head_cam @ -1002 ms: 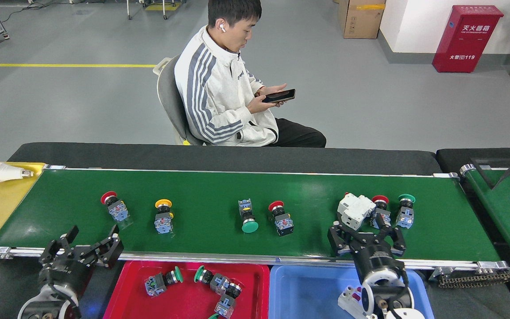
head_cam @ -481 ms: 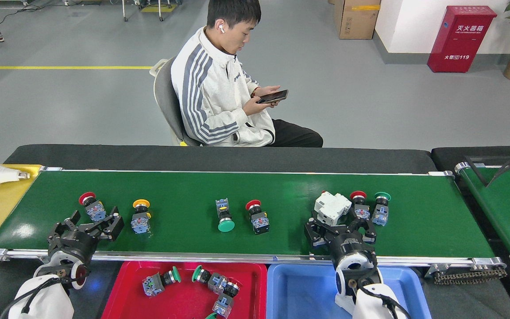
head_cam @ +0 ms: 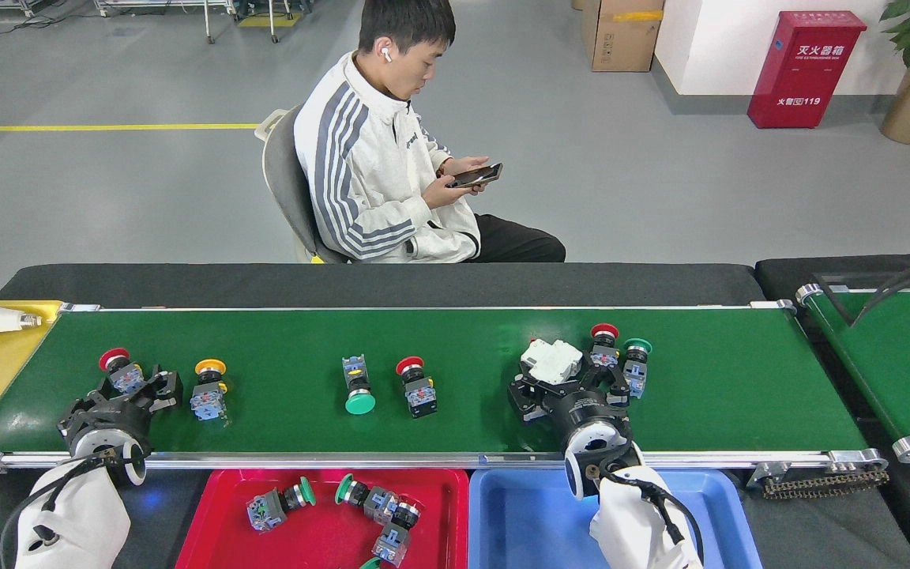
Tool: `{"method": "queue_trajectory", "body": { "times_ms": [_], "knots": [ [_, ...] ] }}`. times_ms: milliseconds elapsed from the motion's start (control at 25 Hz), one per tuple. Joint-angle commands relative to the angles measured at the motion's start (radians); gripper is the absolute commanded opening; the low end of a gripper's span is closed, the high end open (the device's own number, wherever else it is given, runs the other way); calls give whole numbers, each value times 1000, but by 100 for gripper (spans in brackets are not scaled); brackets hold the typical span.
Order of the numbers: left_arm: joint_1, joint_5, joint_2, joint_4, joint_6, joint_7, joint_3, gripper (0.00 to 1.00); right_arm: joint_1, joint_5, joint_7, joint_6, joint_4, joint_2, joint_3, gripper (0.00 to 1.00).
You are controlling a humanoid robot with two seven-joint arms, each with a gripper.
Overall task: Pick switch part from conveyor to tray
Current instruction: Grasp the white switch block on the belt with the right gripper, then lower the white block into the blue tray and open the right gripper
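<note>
Your red-capped switch (head_cam: 117, 368) lies at the left end of the conveyor (head_cam: 455, 332), and your left gripper (head_cam: 133, 389) sits right on it with fingers spread on either side of its body, not visibly pinching it. Just beside it is a yellow-capped switch (head_cam: 208, 390); further along lie a green-capped one (head_cam: 358, 385) and another red one (head_cam: 416, 386). Your right gripper (head_cam: 569, 381) is closing its fingers on the near side of a white breaker (head_cam: 552, 360). Below the belt, the red tray (head_cam: 218, 514) holds several switches, next to a blue tray (head_cam: 526, 514).
</note>
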Motion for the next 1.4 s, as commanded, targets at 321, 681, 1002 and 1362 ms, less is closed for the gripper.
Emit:
{"method": "queue_trajectory", "body": {
  "times_ms": [321,681,1002,1362],
  "knots": [
    [220,31,1,-325,-287,54,-1,23,84,-18,-11,-61,-300,-36,1,2],
    [616,31,2,-831,-818,47,62,59,594,-132,-78,-440,-737,-235,-33,86],
    [637,25,-38,-857,-768,47,72,100,623,-139,-124,-428,-734,-205,-136,100],
    [637,23,-39,-846,-456,46,114,100,586,-78,-121,-3,-708,-67,-196,99]
  ]
}}
